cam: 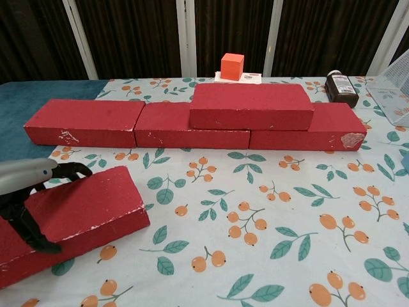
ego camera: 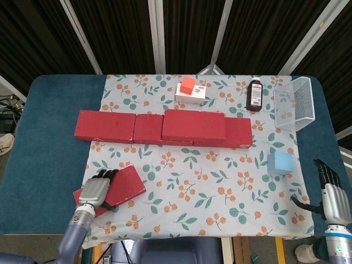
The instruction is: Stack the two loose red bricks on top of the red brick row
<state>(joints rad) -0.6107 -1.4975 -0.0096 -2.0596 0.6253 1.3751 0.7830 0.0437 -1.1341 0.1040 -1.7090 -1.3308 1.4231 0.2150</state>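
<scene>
Floral cloth (ego camera: 220,181) on counter | left hand (ego camera: 94,190) grips loose brick (ego camera: 124,185) near front-left, well apart from brick row (ego camera: 137,127) | second brick (ego camera: 193,125) atop row | right hand (ego camera: 333,195) empty, fingers apart

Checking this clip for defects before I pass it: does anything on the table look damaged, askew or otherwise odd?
The rightmost row brick has a pale scuffed patch on its front right corner. The leftmost row brick shows small white chips on its front face. The loose brick lies skewed to the row, but the left hand grips it, so that is expected.
</scene>
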